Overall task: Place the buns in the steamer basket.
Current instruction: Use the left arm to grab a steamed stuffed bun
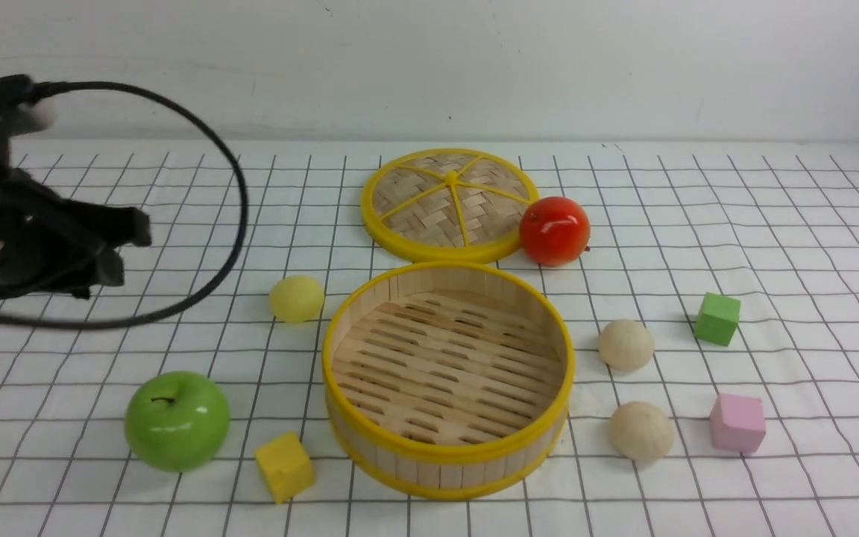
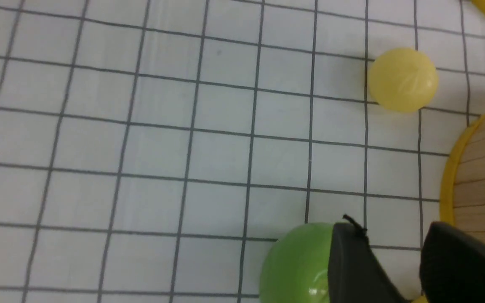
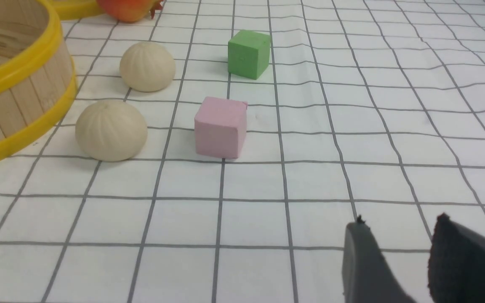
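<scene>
three buns, none in basket yet. est. step: opening reach for 1st bun; no pick begun.

- yellow bun (image 1: 296,298): on cloth, left of basket, near its rim, not touching. beyond apple.
- far cream bun (image 1: 625,344): on cloth, right of basket, near wall, apart.
- near cream bun (image 1: 641,430): right of basket, nearer the robot, between wall & pink cube (image 1: 737,423), touching neither.
- basket (image 1: 447,461): centre, upright, nothing on its slats. lid (image 1: 448,201) off, flat behind it.
- left claw (image 2: 392,240): raised at far left, jaws parted, nothing between. wrist view: apple (image 1: 177,421) by its tips, yellow bun ahead, well apart.
- right claw (image 3: 398,229): not in front view. wrist view: jaws parted, empty, low over cloth, both cream buns ahead, well apart.
- not wanted: apple, red fruit (image 1: 554,230) just beside lid (contact unclear), yellow cube (image 1: 284,467), green cube (image 1: 717,318), pink cube.

next move, est.: left claw goes fwd & inward past apple, centres over yellow bun, drops w/ jaws astride it, closes gently since a round bun may roll. right claw can do likewise on near cream bun, keeping off pink cube. either lift must clear the rim before release.
</scene>
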`<state>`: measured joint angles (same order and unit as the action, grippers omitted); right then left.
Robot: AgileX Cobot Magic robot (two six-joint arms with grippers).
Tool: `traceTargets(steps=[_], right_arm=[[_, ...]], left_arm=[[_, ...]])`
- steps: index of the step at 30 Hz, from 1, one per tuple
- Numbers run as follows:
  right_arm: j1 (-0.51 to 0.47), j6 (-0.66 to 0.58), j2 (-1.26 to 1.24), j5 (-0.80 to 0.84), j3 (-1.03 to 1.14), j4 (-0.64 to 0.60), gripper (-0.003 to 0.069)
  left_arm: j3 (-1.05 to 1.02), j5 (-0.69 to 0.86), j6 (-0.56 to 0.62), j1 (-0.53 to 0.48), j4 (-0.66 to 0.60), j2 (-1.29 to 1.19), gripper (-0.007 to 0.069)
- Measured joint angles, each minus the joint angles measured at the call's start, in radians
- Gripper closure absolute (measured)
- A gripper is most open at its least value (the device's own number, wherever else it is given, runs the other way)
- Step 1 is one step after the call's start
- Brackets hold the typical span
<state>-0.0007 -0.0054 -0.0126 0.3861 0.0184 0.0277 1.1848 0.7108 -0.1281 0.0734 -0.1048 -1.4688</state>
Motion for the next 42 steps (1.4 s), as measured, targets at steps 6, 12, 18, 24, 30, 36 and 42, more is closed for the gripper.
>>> traceTargets(steps=[6, 12, 18, 24, 30, 36, 42], right_arm=[[0.0, 0.0, 0.0, 0.0, 0.0, 0.0, 0.0419], [0.0, 0.0, 0.0, 0.0, 0.0, 0.0, 0.0419], [0.0, 0.0, 0.0, 0.0, 0.0, 0.0, 0.0419], [0.0, 0.0, 0.0, 0.0, 0.0, 0.0, 0.0419], [0.0, 0.0, 0.0, 0.0, 0.0, 0.0, 0.0419], [0.0, 0.0, 0.0, 0.0, 0.0, 0.0, 0.0419], [0.0, 0.0, 0.0, 0.0, 0.0, 0.0, 0.0419]], left_arm=[[0.323, 0.192, 0.095, 0.015, -0.126, -0.333, 0.0386], [0.689, 0.333, 0.032, 0.126, 0.007, -0.628, 0.0386], [0.951, 0.437, -0.142, 0.222, 0.197, -0.825, 0.0386], [0.991, 0.444, -0.23, 0.243, 0.269, -0.864, 0.0386], [0.994, 0.44, -0.233, 0.242, 0.279, -0.87, 0.0386], [0.996, 0.453, -0.233, 0.242, 0.262, -0.922, 0.0386], [0.999, 0.433, -0.234, 0.242, 0.262, -0.929, 0.0386]])
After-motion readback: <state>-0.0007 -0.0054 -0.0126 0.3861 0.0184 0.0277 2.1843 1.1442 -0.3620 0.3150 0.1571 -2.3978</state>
